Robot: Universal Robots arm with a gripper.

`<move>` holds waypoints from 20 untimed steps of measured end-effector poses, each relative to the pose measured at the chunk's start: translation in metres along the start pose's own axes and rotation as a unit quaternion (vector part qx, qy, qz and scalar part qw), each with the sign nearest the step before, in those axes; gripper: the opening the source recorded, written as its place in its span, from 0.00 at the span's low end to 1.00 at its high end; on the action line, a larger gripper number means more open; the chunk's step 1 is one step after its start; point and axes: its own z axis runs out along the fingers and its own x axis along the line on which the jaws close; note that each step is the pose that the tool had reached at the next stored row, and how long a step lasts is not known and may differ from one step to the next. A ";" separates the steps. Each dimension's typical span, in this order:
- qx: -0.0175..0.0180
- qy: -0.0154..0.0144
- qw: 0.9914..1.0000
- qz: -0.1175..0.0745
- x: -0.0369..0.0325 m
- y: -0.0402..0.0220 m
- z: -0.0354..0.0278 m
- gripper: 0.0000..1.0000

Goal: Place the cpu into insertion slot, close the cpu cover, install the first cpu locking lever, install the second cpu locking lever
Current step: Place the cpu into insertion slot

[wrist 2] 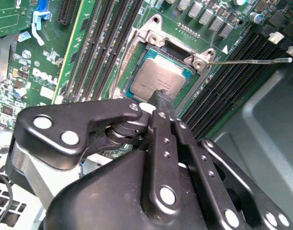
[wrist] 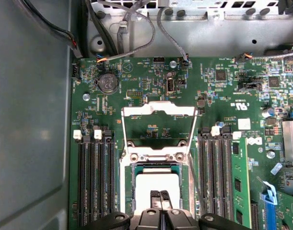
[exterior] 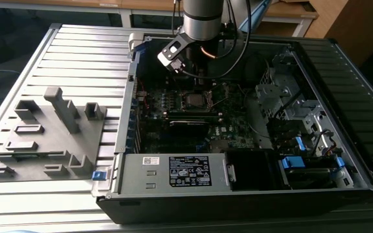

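Observation:
The cpu [wrist 2: 158, 79] lies flat in the insertion slot [wrist: 128, 191], silvery top up, with green board around it. My gripper [wrist: 159, 195] is shut, its black fingertips [wrist 2: 161, 98] pressed together over the chip; I cannot tell whether they touch it. The cpu cover [wrist: 158, 109] is swung open and lies back over the board beyond the socket. A thin locking lever [wrist 2: 251, 61] sticks out sideways from the socket's corner. In the exterior view the arm's wrist [exterior: 177, 53] reaches down into the open case above the socket [exterior: 195, 100].
Long black memory slots [wrist: 93, 182] [wrist: 216, 177] flank the socket. Cables [wrist: 136, 28] hang near the case's back wall. A grey fixture plate [exterior: 44, 136] stands at the exterior view's left, a power supply [exterior: 173, 172] at the case front, drive bays [exterior: 290, 102] at the right.

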 end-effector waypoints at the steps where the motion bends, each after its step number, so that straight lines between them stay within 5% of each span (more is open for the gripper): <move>1: 0.000 0.000 1.000 0.000 0.0000 0.0000 0.0000 0.11; 9: 0.000 0.000 1.000 0.000 0.0000 0.0000 -0.0003 0.11; 12: 0.007 0.000 1.000 0.000 0.0000 0.0000 -0.0003 0.11; 20: 0.008 0.000 1.000 0.000 0.0000 0.0000 0.0002 0.11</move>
